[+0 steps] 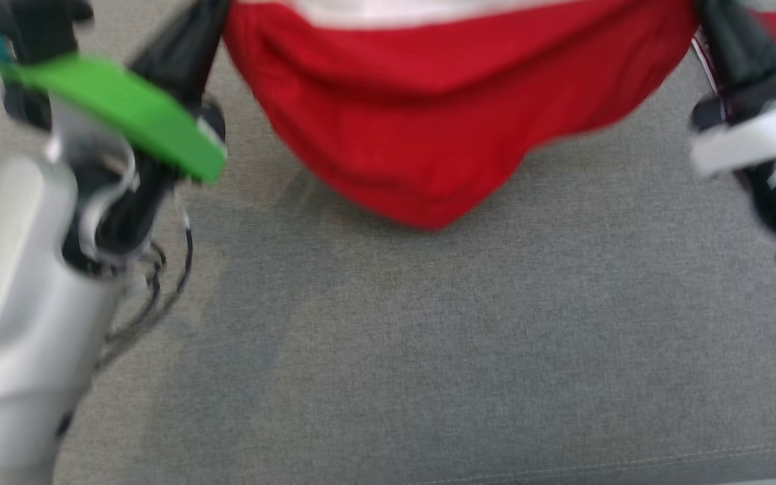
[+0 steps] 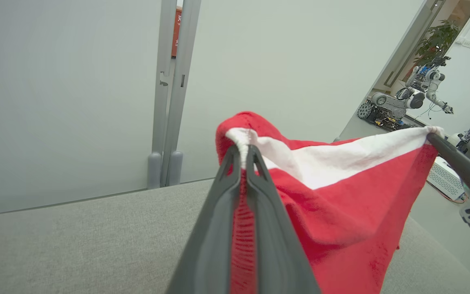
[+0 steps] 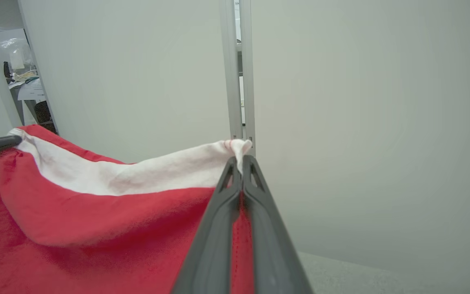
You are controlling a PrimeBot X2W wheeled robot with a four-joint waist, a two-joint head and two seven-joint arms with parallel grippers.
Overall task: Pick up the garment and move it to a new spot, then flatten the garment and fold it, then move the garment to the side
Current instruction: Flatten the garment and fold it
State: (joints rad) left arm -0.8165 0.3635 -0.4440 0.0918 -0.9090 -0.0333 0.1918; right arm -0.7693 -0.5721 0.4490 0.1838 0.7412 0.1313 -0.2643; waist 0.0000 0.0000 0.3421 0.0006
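The garment [image 1: 428, 121] is red cloth with a white band along its top edge. It hangs stretched between my two grippers, sagging in the middle, its low point close over the grey fabric surface [image 1: 469, 364]. My left gripper [image 2: 243, 152] is shut on one white corner of the garment [image 2: 341, 192]. My right gripper [image 3: 238, 160] is shut on the other white corner of the garment [image 3: 96, 212]. In the head view both arms are blurred, the left arm [image 1: 179, 60] at the upper left and the right arm [image 1: 738, 47] at the upper right.
A pale partition wall [image 2: 76, 90] with a metal post [image 2: 169, 81] stands behind the grey surface. Other robots [image 2: 406, 98] and a plant [image 2: 437, 41] stand in the room beyond, to the right in the left wrist view. A cluttered desk [image 3: 25, 81] shows past the wall's edge.
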